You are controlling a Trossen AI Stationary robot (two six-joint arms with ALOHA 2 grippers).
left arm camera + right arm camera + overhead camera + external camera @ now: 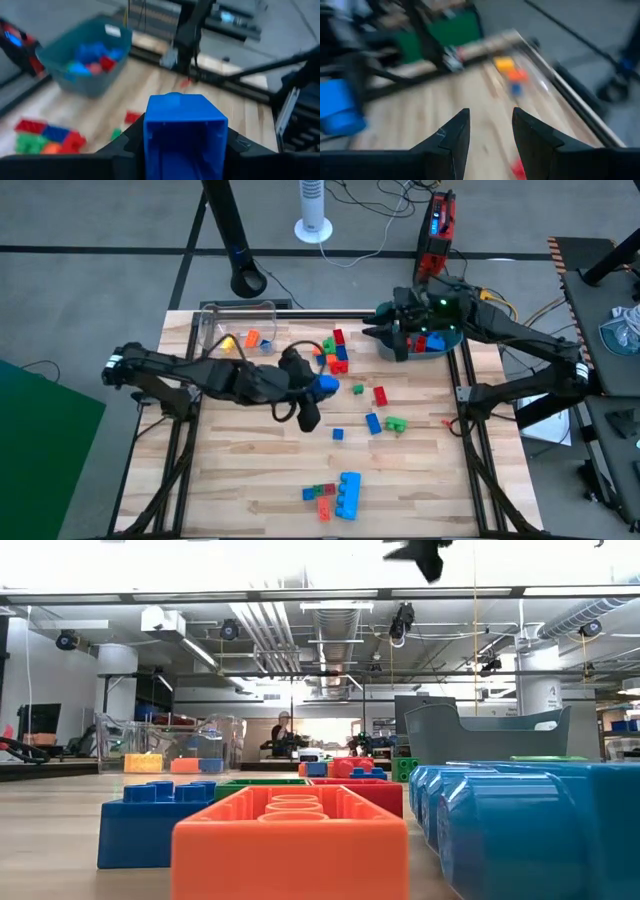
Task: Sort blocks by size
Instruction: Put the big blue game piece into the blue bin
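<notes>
Left hand grips a chunky blue block between its fingers, lifted above tabletop; carry step. Next: take it to teal tub, ahead of the hand. Right hand empty, fingers narrowly apart, over the tub

The left arm reaches in from the left side and stretches across the middle of the tabletop, its wrist bent near the centre. The left gripper is clamped on a chunky blue block, one dark finger on each side of it. The right arm comes in from the right and folds back toward the far right corner. The right gripper has its fingers spread apart, with nothing between them.
</notes>
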